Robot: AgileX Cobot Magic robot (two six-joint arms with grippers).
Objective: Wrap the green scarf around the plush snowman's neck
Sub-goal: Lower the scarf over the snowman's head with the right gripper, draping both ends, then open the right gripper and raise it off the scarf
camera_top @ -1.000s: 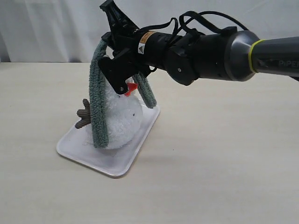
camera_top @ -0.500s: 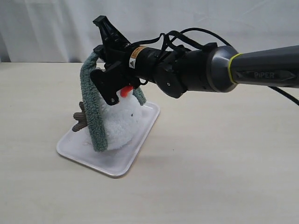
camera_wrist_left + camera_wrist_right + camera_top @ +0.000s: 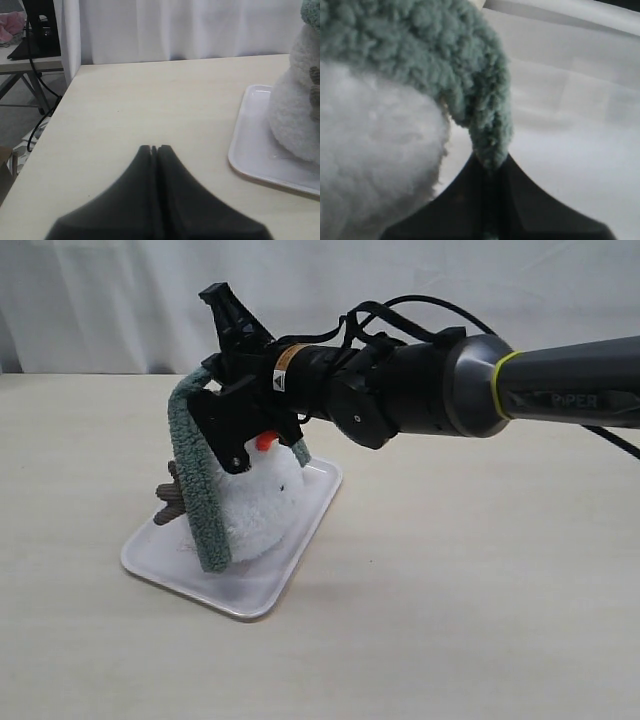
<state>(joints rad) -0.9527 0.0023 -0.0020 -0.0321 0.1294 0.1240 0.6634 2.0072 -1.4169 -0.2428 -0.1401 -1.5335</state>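
You are part way through: the long, fuzzy grey-green knit scarf (image 3: 203, 495) is slung over the small fluffy white plush snowman (image 3: 265, 508), which stands on the white rectangular tray (image 3: 250, 596) on the pale bench (image 3: 460, 620). One end hangs down the snowman's side to the tray and the other drops behind its orange cone nose (image 3: 264, 441). The scarf rides high over the head rather than in the neck crease, which is hidden here, so by my reading lowering it and crossing the ends are left. Your right gripper (image 3: 492, 169), reaching across from the right above the head, is pinched on a fold of scarf. Your left gripper (image 3: 154, 149) hangs over bare bench beside the tray, jaws together and empty.
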